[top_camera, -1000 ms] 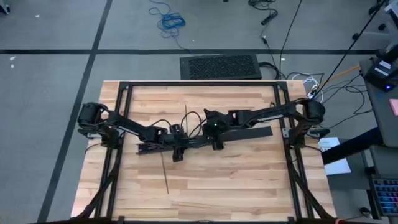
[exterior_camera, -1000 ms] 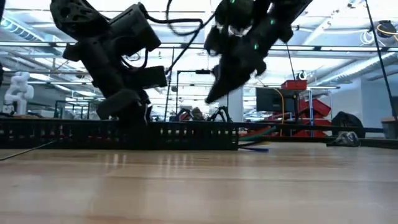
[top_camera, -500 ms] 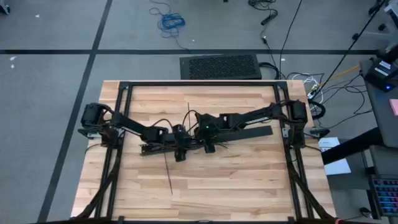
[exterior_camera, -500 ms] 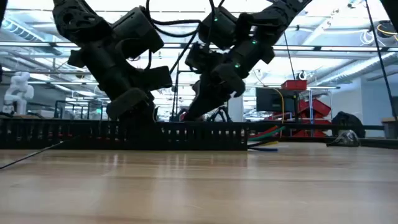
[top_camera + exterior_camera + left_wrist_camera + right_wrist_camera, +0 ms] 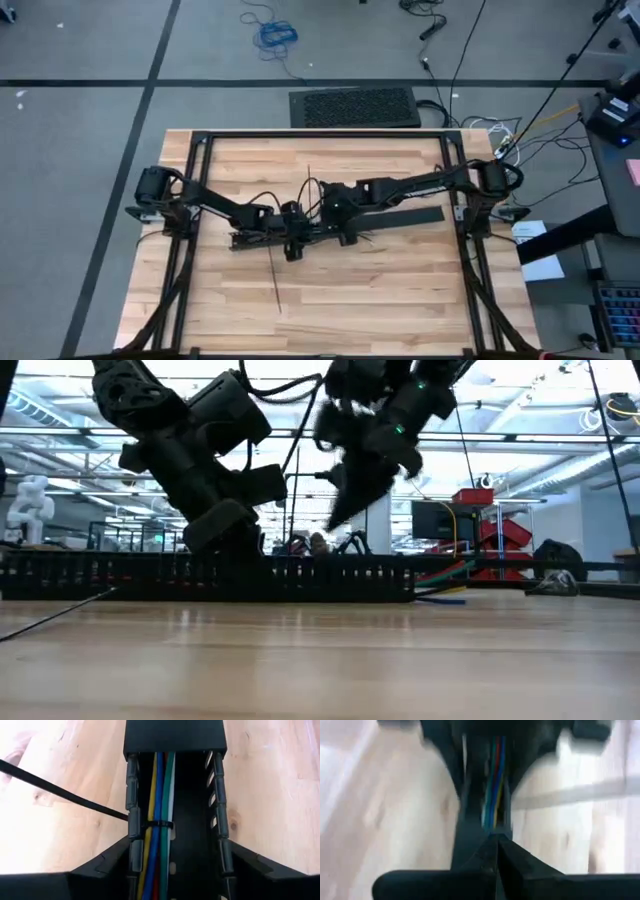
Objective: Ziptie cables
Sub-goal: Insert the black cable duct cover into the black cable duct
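Observation:
A long black slotted bar (image 5: 400,218) lies across the table's middle. The cables (image 5: 157,795), yellow, blue, green and red, run inside it, and their ends stick out of its right end (image 5: 440,575). A thin black zip tie (image 5: 152,825) loops around the cables and one wall, and its tail (image 5: 60,792) runs off sideways. My left gripper (image 5: 291,240) is down on the bar. My right gripper (image 5: 320,215) hangs shut above the bar just right of it, its fingertips (image 5: 495,845) meeting over the cables. My left gripper straddles the bar from above, its fingers (image 5: 107,865) lying across it, one against each slotted side wall (image 5: 132,855). The bar rests flat on the table. My right gripper: the view is blurred, and I cannot tell whether it touches the zip tie or the cables.
A loose thin black strip (image 5: 275,285) lies on the wood toward the near edge. A black frame rail (image 5: 320,135) borders the table's far side and both ends. A black mat (image 5: 355,107) lies on the floor beyond the far edge.
My right gripper dipped toward my left gripper and the bar, then rose and drew back a little toward the table's right. My left gripper shifted slightly toward the right edge, and the bar slid the same way along the table.

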